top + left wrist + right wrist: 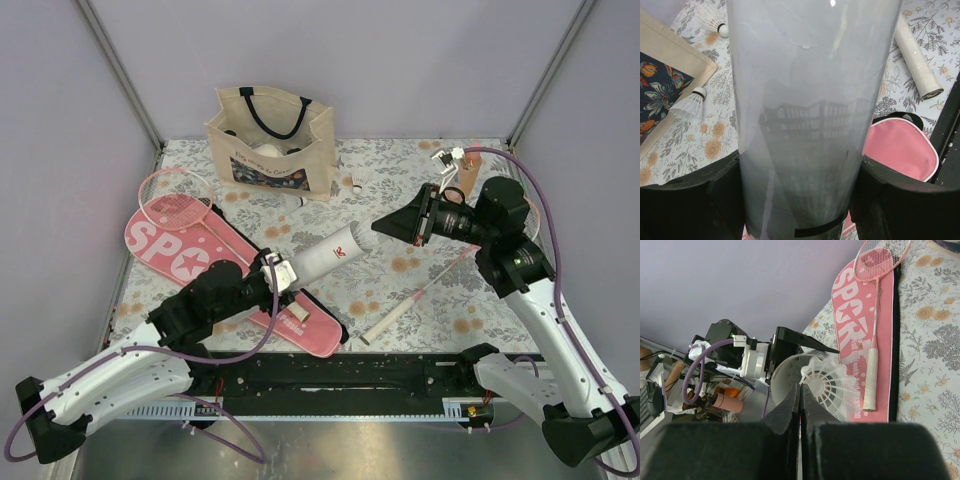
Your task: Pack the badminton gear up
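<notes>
My left gripper is shut on the long white tube and holds it tilted above the table, open end to the right. In the left wrist view the tube fills the space between my fingers. My right gripper is shut on a white shuttlecock by its skirt edge, right at the tube's open mouth. The pink SPORT case lies at the left with one pink-rimmed racket on it. The second racket's white handle lies at the front middle.
The beige tote stands at the back. Two loose shuttlecocks lie beside it. An orange bottle is at the back right, behind my right arm. The table's black front rail runs between the arm bases.
</notes>
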Controlling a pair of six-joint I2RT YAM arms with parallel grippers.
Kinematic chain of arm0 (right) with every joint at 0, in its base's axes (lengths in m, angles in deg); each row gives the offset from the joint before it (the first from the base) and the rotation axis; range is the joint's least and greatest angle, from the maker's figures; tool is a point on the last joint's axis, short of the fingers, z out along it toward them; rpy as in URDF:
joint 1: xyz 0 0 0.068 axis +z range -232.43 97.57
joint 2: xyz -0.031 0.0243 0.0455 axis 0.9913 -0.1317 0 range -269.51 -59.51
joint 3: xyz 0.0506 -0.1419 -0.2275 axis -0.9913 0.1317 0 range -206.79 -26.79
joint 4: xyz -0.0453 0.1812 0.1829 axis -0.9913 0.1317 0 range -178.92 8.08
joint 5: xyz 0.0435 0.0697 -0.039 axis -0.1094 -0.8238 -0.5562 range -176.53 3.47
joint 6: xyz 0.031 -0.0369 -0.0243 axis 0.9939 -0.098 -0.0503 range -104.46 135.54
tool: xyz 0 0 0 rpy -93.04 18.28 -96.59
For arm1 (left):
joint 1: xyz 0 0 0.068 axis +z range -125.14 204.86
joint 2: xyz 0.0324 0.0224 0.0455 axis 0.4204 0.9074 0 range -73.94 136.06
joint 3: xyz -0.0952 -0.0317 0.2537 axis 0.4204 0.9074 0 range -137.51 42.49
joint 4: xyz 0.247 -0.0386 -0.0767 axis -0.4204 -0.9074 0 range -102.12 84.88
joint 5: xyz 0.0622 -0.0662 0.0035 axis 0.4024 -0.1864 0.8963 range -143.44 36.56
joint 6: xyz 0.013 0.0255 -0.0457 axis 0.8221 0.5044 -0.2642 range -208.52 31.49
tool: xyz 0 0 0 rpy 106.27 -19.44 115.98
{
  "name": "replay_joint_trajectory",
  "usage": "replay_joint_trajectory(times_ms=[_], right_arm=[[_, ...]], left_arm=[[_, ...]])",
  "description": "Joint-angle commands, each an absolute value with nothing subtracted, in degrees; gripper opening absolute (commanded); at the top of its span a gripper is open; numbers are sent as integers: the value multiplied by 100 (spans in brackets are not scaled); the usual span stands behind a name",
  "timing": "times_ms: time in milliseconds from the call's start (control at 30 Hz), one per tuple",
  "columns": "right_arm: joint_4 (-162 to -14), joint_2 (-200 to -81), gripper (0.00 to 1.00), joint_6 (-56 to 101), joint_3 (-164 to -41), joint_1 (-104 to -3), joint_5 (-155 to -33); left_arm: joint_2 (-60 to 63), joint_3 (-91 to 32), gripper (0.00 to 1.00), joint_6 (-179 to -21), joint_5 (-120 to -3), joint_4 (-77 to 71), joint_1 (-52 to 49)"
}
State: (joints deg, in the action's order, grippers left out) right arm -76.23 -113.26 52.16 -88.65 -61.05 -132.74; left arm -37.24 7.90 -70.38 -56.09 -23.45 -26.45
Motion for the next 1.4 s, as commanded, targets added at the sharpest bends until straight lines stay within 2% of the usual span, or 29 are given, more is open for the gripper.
replay_joint_trajectory(times_ms=[0,233,767,833,933,1000,1233,1367], right_arm=[[-7881,-11259,0,5263,-9156,-6064,-13478],[-9146,-11391,0,6105,-8454,-5932,-13733],[-9649,-11831,1,6467,-8251,-5422,-13531],[-9421,-11769,10,6309,-8347,-5422,-13426],[-8972,-11620,34,6002,-8654,-5431,-13127],[-8350,-11541,44,5739,-8961,-5431,-12803],[-7417,-11347,61,4904,-9525,-5536,-11644],[-6968,-11452,65,4070,-9622,-5817,-10318]], left_arm=[[-3922,777,56,-6909,-5932,-1726,-2665],[-3958,795,56,-6944,-6021,-1620,-2665],[-3914,795,56,-6874,-5836,-1611,-2656],[-3940,795,56,-6883,-5827,-1620,-2665],[-3993,821,56,-6892,-5818,-1664,-2656],[-4037,822,56,-6900,-5801,-1699,-2647],[-4187,839,56,-6918,-5722,-1830,-2665],[-4186,786,56,-6927,-5669,-1918,-2665]])
